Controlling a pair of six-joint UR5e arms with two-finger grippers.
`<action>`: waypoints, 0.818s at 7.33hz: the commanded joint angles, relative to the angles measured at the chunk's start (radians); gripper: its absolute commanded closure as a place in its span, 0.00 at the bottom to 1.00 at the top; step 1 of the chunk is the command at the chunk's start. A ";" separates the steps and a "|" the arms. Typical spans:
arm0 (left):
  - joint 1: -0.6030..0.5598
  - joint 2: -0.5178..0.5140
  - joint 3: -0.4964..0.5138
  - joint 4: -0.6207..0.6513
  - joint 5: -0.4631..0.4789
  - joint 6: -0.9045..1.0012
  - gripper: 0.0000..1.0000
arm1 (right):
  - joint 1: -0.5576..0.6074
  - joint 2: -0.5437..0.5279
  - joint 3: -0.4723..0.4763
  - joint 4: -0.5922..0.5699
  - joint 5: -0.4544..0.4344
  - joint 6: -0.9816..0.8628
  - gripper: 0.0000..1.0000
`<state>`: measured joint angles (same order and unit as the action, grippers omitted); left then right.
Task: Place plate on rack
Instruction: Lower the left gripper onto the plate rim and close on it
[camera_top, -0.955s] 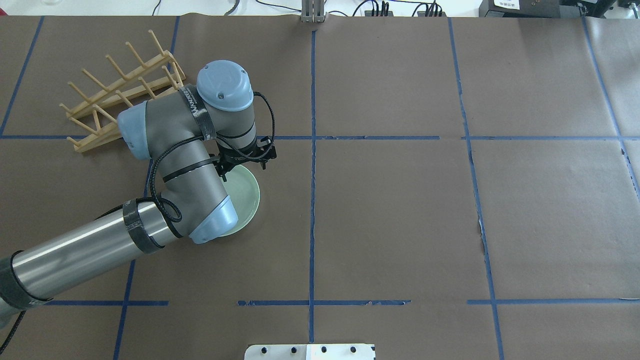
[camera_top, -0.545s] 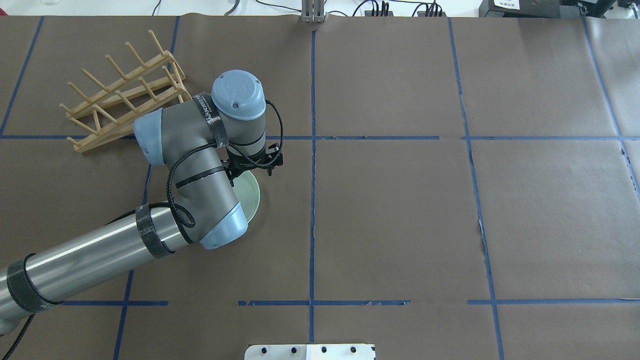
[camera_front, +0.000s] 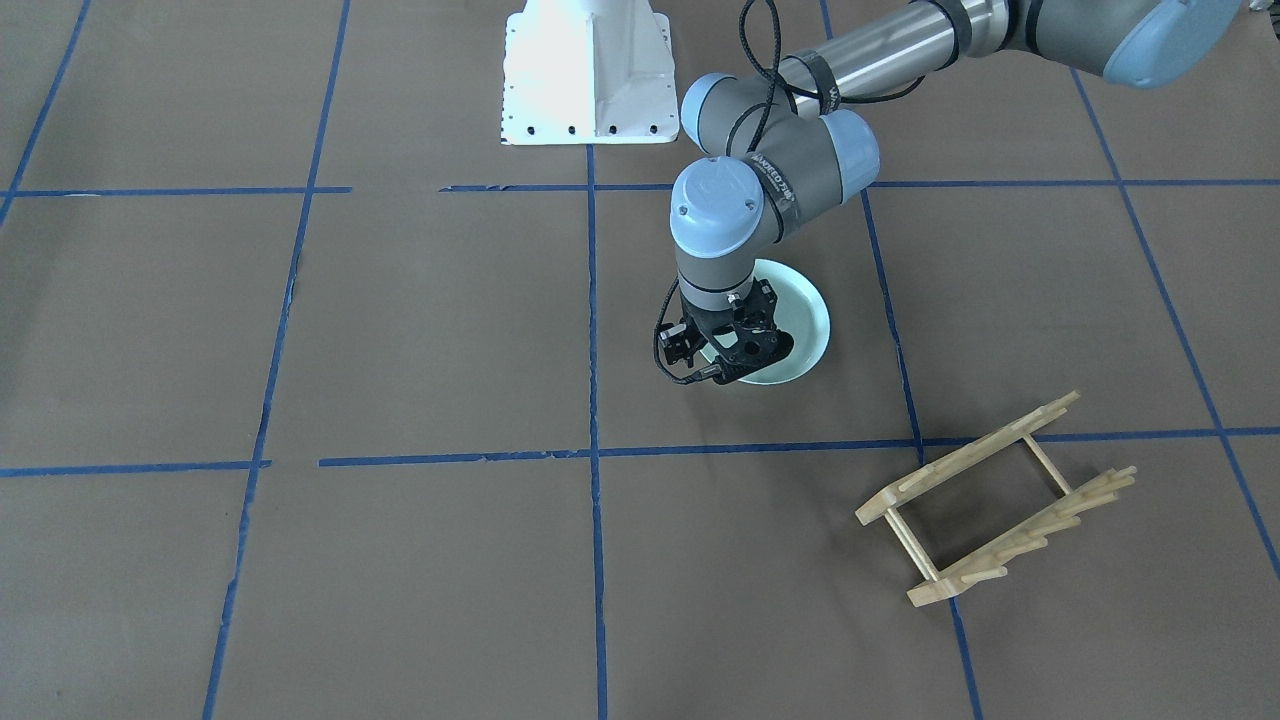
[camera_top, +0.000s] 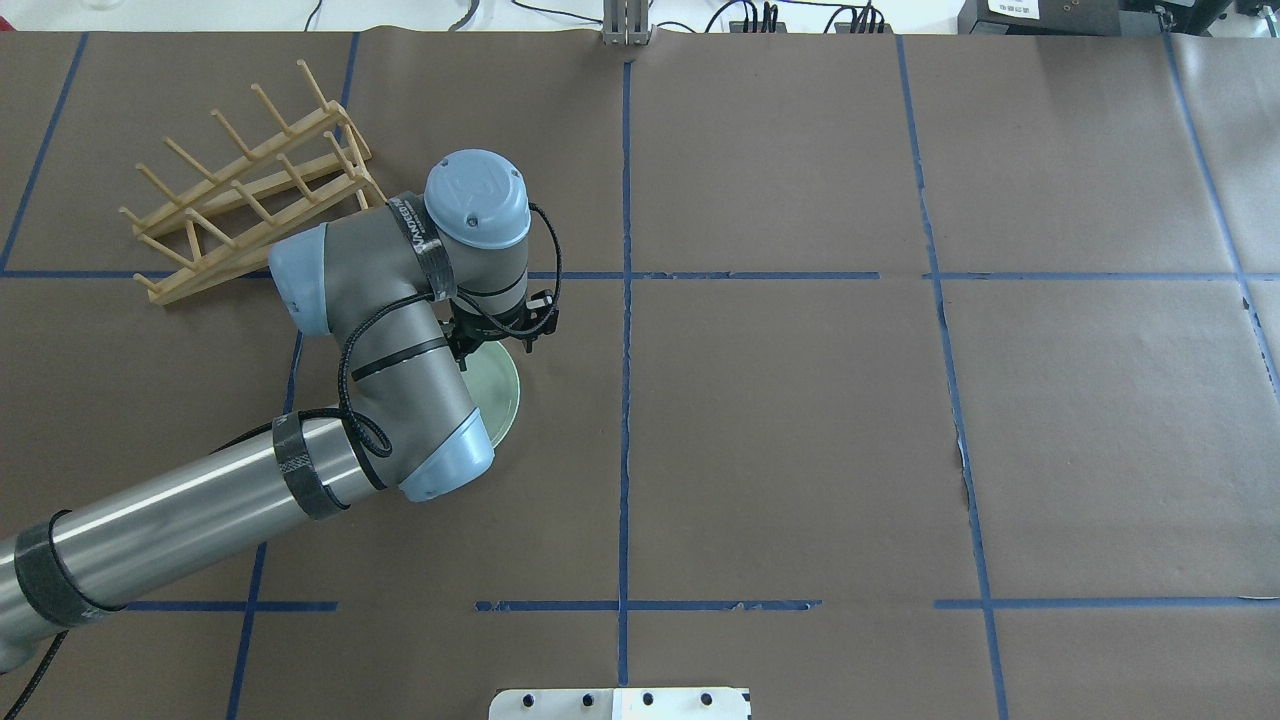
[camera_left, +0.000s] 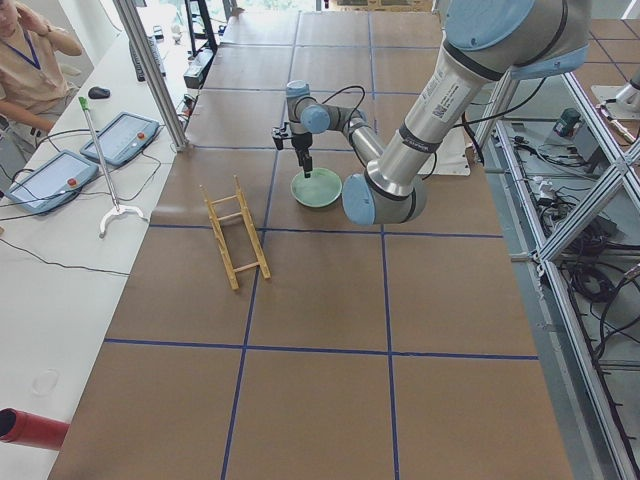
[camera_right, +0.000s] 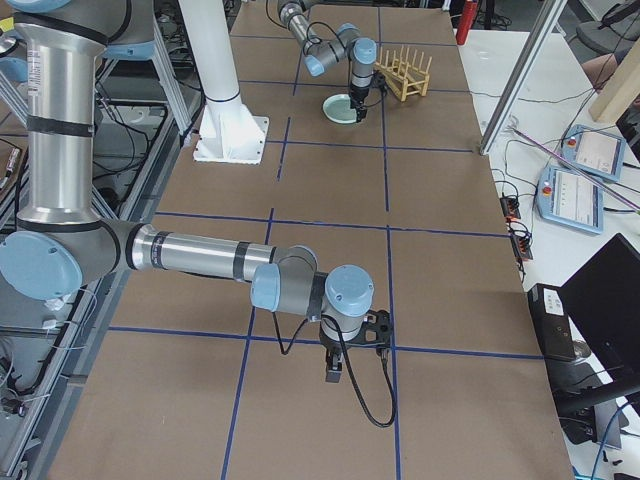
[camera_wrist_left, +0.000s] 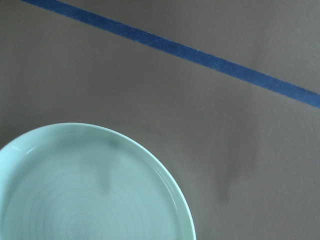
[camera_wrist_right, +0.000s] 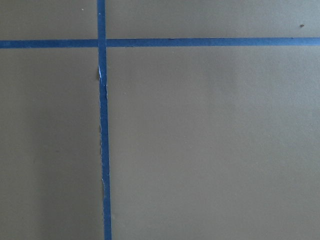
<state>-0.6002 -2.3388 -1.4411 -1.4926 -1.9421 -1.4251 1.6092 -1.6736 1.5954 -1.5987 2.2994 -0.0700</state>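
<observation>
Where the rack (camera_top: 245, 195) stands: at the far left of the overhead view, pegs up and no dish in it, well apart from the plate.
Left gripper (camera_front: 738, 360): it hangs low over the plate's edge farthest from the robot. Its fingers do not show in its wrist view, but two separate shadows there, one on the plate and one on the table (camera_top: 800, 400), suggest the jaws stand apart with nothing between them.
Plate (camera_top: 497, 392): it lies flat on the table, partly hidden under the left arm.
Step in hand: taking hold of the rim, as I judge it.
Doing it well: come straight down with one finger inside the raised rim and one outside it, then close firmly. A thin rim on a flat plate likely slips from a shallow pinch, so bite deep.
After that: the plate probably needs tipping on edge to fit between two pegs.
Right gripper (camera_right: 355, 345): it is well off to the right over bare table. Whether it is apart or closed I cannot tell.
</observation>
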 joint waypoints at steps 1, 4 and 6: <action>0.000 -0.001 0.028 -0.030 0.000 0.000 0.21 | 0.000 0.000 0.000 0.000 0.000 -0.001 0.00; 0.005 -0.001 0.039 -0.045 -0.001 -0.003 0.38 | 0.000 0.000 0.000 0.000 0.000 0.001 0.00; 0.007 -0.002 0.038 -0.044 -0.003 -0.008 0.85 | 0.000 0.000 0.000 -0.001 0.000 -0.001 0.00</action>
<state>-0.5946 -2.3397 -1.4029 -1.5368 -1.9437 -1.4302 1.6092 -1.6736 1.5954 -1.5988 2.2994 -0.0695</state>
